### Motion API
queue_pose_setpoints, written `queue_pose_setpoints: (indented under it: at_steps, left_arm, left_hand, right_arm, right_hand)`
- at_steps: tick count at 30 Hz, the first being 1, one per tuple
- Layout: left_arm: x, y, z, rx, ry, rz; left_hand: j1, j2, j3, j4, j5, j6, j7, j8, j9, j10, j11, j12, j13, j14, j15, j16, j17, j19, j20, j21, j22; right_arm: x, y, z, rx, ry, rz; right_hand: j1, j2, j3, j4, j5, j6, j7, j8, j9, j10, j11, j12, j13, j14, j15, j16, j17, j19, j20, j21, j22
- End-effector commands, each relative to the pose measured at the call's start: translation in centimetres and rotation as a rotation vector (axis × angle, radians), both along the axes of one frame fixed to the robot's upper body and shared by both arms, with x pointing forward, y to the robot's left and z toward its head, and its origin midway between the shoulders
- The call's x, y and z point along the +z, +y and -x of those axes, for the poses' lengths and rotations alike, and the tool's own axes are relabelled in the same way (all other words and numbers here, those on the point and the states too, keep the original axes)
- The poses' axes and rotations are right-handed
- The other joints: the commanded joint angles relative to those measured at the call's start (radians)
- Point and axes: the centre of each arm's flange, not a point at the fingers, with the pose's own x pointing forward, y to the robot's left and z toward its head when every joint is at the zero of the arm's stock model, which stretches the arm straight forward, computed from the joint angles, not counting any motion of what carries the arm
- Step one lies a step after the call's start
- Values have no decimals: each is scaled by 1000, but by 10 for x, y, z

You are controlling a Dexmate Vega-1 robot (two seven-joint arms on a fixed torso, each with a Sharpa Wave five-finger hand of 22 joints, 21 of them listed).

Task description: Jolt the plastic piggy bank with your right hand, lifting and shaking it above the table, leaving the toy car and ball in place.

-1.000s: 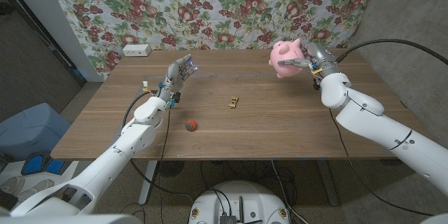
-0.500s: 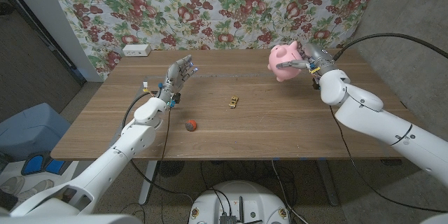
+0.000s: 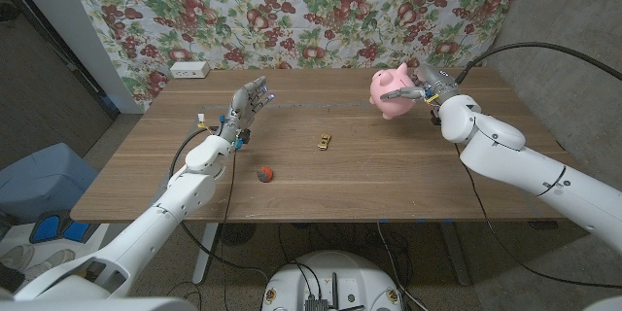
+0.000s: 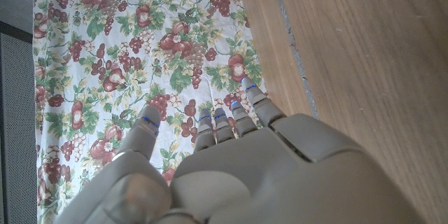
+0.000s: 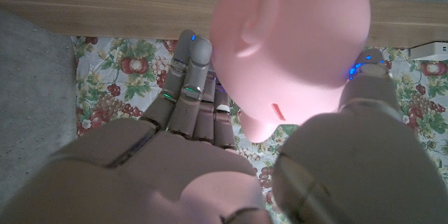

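My right hand [image 3: 431, 88] grips the pink plastic piggy bank [image 3: 393, 93] and holds it in the air above the far right part of the wooden table [image 3: 408, 165]. The right wrist view has the piggy bank [image 5: 290, 49] close up, its coin slot facing the camera, between my fingers [image 5: 190, 91] and thumb [image 5: 357, 147]. A small yellow toy car [image 3: 324, 140] sits near the table's middle. A red ball [image 3: 264, 173] lies nearer the front, left of the car. My left hand [image 3: 248, 103] is raised over the far left area, fingers apart, holding nothing.
A white box [image 3: 189, 70] lies at the table's far left corner. A floral cloth [image 3: 292, 10] hangs behind the table. A blue bin [image 3: 39, 180] stands on the floor to the left.
My right hand has tilted the piggy bank a little. The car, the ball and my left hand have stayed put.
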Motion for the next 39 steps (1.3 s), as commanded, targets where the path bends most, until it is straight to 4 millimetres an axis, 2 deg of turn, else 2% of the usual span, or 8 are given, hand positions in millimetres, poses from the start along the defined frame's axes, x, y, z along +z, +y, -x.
queue_pose_setpoints:
  at_steps: [1,39]
  left_arm:
    - [-2,3,0,0,3,5]
    - [-5,5,5,5,9,3]
  left_hand:
    - [9,7,1,-1,0,8,1,1,5,0,6,0,5,-1,-20,-1,1,5,5,-4,4]
    - [9,7,1,-1,1,9,1,1,5,-1,12,0,5,-3,-21,-1,2,5,3,-4,4]
  right_arm:
    - [-4,8,-10,-25,51,36]
    - [-30,4,-39,-119,143,47]
  right_hand:
    - [296,339,258,22,93,315,-122,3,194,288,-217,2,293,68,-189,0,2,-7,-3,4,4]
    - [295,340,259,22,92,318,-124,1,196,290,-216,-3,294,69,-189,2,1,-5,-4,5,4]
